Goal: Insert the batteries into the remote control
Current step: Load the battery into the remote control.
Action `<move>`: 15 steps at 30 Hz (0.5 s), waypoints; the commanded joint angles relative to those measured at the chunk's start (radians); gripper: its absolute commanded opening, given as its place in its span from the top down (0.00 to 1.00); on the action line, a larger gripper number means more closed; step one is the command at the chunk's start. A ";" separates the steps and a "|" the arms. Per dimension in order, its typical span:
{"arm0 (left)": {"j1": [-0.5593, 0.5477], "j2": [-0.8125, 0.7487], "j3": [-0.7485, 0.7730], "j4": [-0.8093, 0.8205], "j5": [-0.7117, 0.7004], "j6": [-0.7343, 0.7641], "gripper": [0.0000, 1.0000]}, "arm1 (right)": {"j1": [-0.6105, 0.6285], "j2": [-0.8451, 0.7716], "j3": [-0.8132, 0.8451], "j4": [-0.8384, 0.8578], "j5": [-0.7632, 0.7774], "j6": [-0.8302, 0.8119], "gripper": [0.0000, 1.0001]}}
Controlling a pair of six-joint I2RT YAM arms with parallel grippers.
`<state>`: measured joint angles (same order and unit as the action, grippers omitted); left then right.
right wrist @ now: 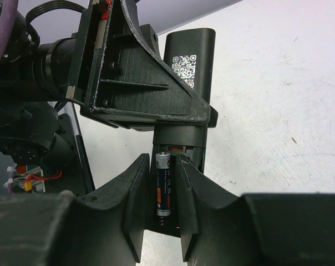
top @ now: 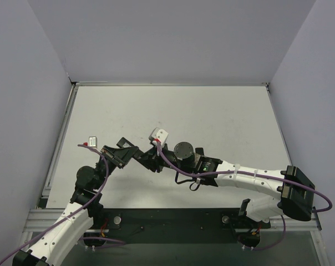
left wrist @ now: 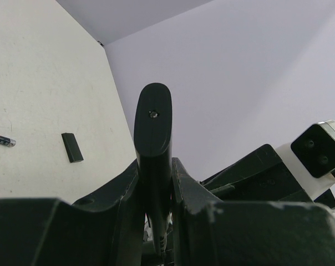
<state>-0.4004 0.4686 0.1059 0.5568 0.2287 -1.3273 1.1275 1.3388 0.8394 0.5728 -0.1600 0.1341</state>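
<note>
My left gripper is shut on the remote control, a slim black bar held off the table, back side up with a QR label. My right gripper is opening around one battery, a dark cylinder with an orange band, which lies lengthwise in the remote's open compartment. One finger of my left gripper clamps the remote just beyond it. A second battery lies on the table. In the top view the two grippers, left and right, meet mid-table.
A short black cover piece lies flat on the table near the loose battery. Grey walls enclose the white table on three sides. The right wrist camera block sits close to my left gripper.
</note>
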 commanded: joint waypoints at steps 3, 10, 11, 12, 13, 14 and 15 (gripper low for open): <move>-0.005 -0.008 0.057 0.057 0.017 0.002 1.00 | 0.003 0.002 0.046 0.024 0.004 -0.002 0.73; -0.005 -0.008 0.051 0.054 0.020 -0.001 1.00 | 0.003 -0.001 0.056 0.024 0.022 -0.011 0.69; -0.005 -0.008 0.051 0.052 0.021 -0.003 1.00 | 0.002 -0.007 0.056 0.024 0.025 -0.014 0.68; -0.005 -0.007 0.049 0.051 0.023 -0.003 1.00 | 0.000 -0.010 0.058 0.016 0.028 -0.017 0.64; -0.005 -0.007 0.051 0.049 0.027 -0.001 1.00 | 0.002 -0.023 0.058 0.012 0.030 -0.022 0.62; -0.005 -0.002 0.051 0.042 0.029 0.000 1.00 | 0.002 -0.030 0.058 0.007 0.030 -0.027 0.60; -0.005 -0.001 0.052 0.037 0.032 0.003 1.00 | 0.000 -0.039 0.059 -0.005 0.028 -0.030 0.55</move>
<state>-0.4004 0.4686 0.1059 0.5564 0.2367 -1.3262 1.1294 1.3388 0.8589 0.5652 -0.1455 0.1261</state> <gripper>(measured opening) 0.295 0.388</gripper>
